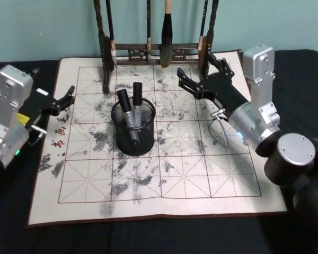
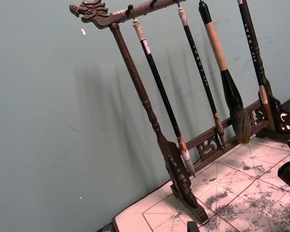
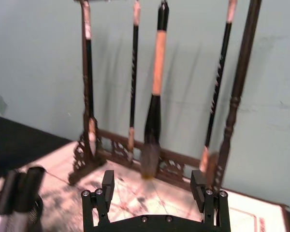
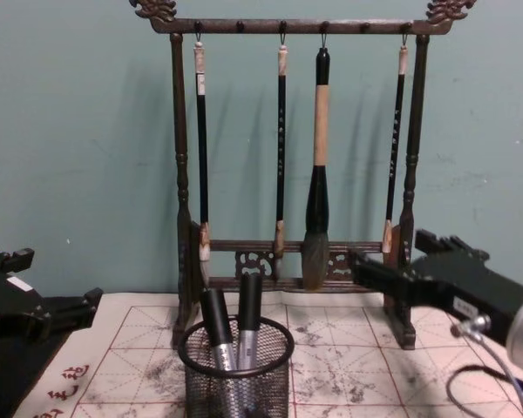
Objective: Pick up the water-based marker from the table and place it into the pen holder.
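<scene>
Standing in the holder: two markers, both grippers clear

Sitting on the stained grid mat point(image 1: 201, 185) on the dark table point(image 1: 10, 233), the black mesh pen holder point(image 1: 133, 132) is near the mat's middle. Two markers point(image 1: 130, 108) stand in it, caps up, leaning slightly toward the left side; grey barrels show through the mesh. Chest view has them side by side, touching, tops above the rim.

Left gripper point(image 1: 68, 96) hangs off the mat's left edge, level with the holder, well apart from it. Fingers are spread wide open with nothing between them.

Right gripper point(image 1: 184, 78) is over the mat's far right part, behind and to the right of the holder, near the right foot of the brush rack point(image 1: 153, 53). Fingers spread wide, nothing held; right wrist view shows both fingertips point(image 3: 108, 180) apart with bare mat between.

Rack stands at the mat's far edge against the teal wall point(image 4: 78, 131). Four brushes point(image 4: 317, 174) hang from its top bar, the third one thickest.
</scene>
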